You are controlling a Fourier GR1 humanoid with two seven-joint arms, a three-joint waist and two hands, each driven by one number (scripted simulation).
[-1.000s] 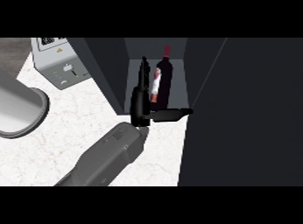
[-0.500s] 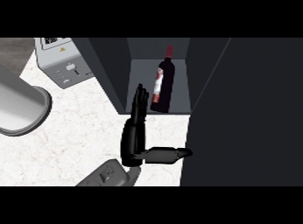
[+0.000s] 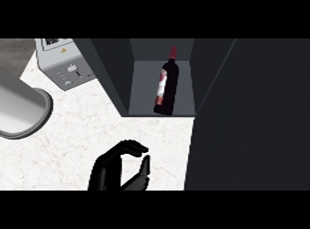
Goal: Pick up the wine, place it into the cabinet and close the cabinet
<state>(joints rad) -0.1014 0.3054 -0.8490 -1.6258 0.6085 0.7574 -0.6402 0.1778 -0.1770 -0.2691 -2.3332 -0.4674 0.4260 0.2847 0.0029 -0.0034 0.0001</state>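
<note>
Since the earlier frames, one robot hand (image 3: pixel 121 170) has been drawn back out of the cabinet (image 3: pixel 111 76) and now shows low over the bench (image 3: pixel 85 129), near the view's lower edge, while the wine (image 3: pixel 165 85) has been left inside. From its place alone it cannot be told which robot hand this is; the other is not seen.

At the far left, a large grey cylinder (image 3: pixel 15 107) is seen above the bench, and just beyond it a small grey appliance (image 3: pixel 68 67) stands beside the cabinet's left wall.

Right of that, the robot hand is held with nothing in it, the fingers partly curled over the palm and the thumb standing apart. It is well apart from the bottle.

Further right, the wine is seen within the open compartment, its base near the front edge of the cabinet floor and its neck towards the back. The placing step is judged done; only the closing appears to be left.

At the right, the dark panel (image 3: pixel 257 116) is taken to be the open door. If it is swung shut while the bottle's base stands so near the front, the bottle could be struck and toppled, or the door could be blocked. A push given off the door's edge could also be lost as the fingers slip past it.
</note>
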